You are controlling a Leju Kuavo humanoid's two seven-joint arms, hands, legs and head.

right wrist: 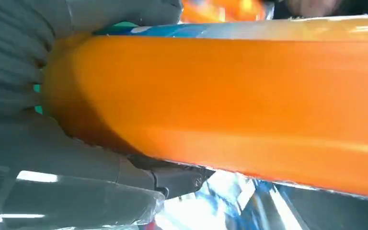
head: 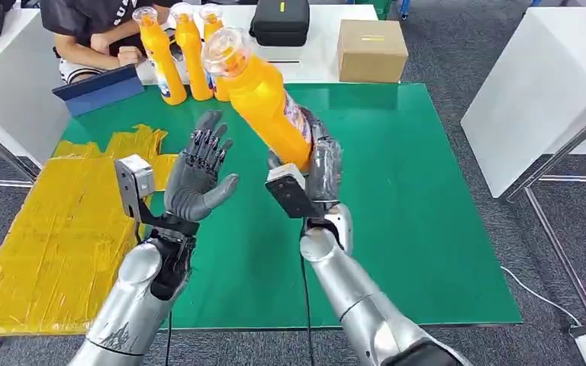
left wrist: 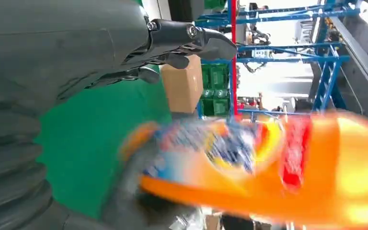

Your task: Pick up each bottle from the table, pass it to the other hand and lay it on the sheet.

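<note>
- Nearest, over the green mat-covered table (head: 427,229): both silver arms are raised, hands side by side at mid-table.
- Right hand (head: 317,171) is clamped around the lower body of a tall orange plastic bottle with a clear domed cap (head: 263,95). The right wrist view shows the fingers (right wrist: 163,179) wrapped under the bottle's base end.
- The held bottle is off the table, tilted. Its long axis runs from the base in the right hand up and away to the left, with the cap end over the gap between the hands.
- Left hand (head: 198,171) holds nothing, fingers apart and palm turned toward the bottle. It stands just beside the bottle, not touching.
- Key relation: the bottle's free upper body lies to the right of the left hand and a little farther off, so the left hand is the nearer free taker. Judgement: the pass is not yet made.
- Left edge: a crinkled yellow plastic sheet (head: 53,229) lies flat on the table top, nothing lying on it.
- Far edge: three more upright orange bottles (head: 187,57), well apart from both hands.
- Beyond: a brown cardboard box (head: 371,49), a black zip case (head: 280,21) and a seated person (head: 91,30).
</note>
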